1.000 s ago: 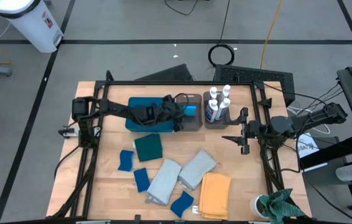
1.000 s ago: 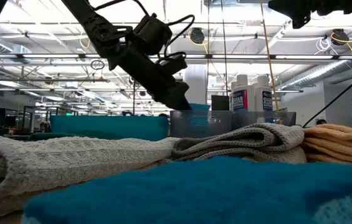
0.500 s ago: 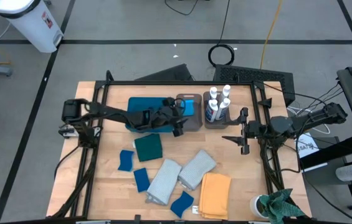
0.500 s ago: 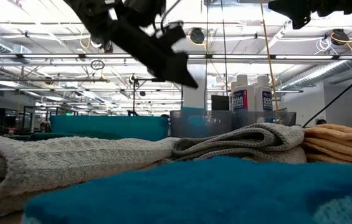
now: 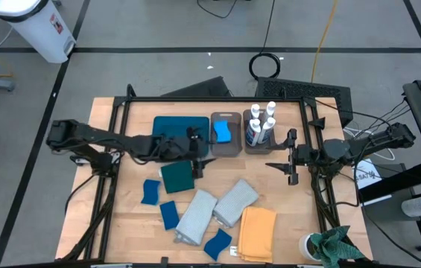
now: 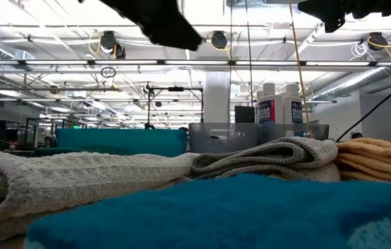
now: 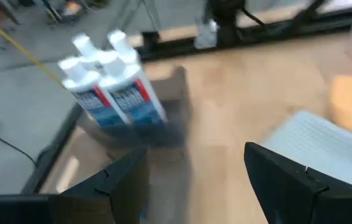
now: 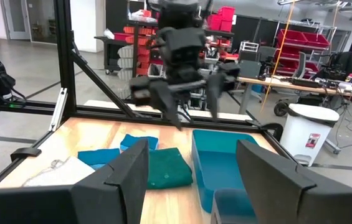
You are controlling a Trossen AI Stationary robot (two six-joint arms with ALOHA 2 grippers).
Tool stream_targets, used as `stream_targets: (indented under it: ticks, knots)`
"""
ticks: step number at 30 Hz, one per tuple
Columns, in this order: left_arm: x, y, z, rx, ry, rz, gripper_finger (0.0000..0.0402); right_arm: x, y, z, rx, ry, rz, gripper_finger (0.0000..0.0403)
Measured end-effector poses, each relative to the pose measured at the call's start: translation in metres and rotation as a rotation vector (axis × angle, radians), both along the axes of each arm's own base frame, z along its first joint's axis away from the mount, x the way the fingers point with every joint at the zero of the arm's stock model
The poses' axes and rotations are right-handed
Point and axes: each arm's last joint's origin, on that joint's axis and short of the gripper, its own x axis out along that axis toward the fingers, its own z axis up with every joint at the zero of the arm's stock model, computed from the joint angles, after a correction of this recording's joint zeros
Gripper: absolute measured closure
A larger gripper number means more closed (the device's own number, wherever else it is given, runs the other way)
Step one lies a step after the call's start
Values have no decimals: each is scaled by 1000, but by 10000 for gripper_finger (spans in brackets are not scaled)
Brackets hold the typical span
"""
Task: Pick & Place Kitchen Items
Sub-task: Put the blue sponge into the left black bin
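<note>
**Sponge in the bin, left pincer lifted clear and empty**

The left pincer [image 5: 197, 155] hangs above the counter [image 5: 285, 223], over the near edge of the flat teal tray [image 5: 167, 125] and the far edge of the dark teal folded cloth [image 5: 177, 176]. Its fingers [image 7: 286, 180] stand parted with nothing between them. One blue sponge [image 5: 223, 132] lies inside the left grey-brown bin [image 5: 226, 135]. In the right bin [image 5: 261, 144] four white bottles with blue labels [image 5: 260, 123] stand upright, packed together.

Three more blue sponges lie on the counter: one [image 5: 150, 191] left of the teal cloth, one [image 5: 169, 214] nearer, and one [image 5: 217, 243] close to the near edge. Two pale grey folded cloths [image 5: 197, 216] [image 5: 235, 201] lie side by side near the middle, touching, and the mustard yellow cloth [image 5: 257, 232] lies just right of them.

The right pincer [image 5: 290, 157] waits over the right side of the counter, just right of the bottle bin, its fingers parted and empty. A green leafy plant in a white pot sits at the near right corner.
</note>
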Motion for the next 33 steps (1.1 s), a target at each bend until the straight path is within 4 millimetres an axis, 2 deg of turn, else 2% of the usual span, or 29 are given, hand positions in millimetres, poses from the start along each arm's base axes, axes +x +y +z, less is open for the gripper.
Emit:
stream_targets:
  ticks: [6, 12, 15, 18, 20, 24, 29, 33]
  knots:
    - [-30, -26, 1, -127, 168, -16, 142, 0, 0, 0, 0, 1, 0, 190]
    - [-54, -52, -18, -313, 430, 12, 140, 0, 0, 0, 14, 1, 0, 190]
    - [-72, -62, -30, -456, 607, 153, 140, 0, 0, 0, 32, 1, 1, 190]
    - [-92, -71, -44, -586, 720, 379, 140, 1, 0, 0, 33, 3, 1, 190]
    - [-105, -77, -57, -645, 752, 534, 140, 1, 0, -1, 32, 5, 1, 191]
    - [-126, -82, -85, -726, 792, 732, 140, 3, 1, -2, 29, 14, 1, 190]
    - [-146, -75, -113, -772, 859, 923, 139, 4, 1, -3, 28, 18, 1, 190]
    - [-152, -73, -125, -845, 858, 1004, 140, 4, 1, -3, 19, 18, 1, 190]
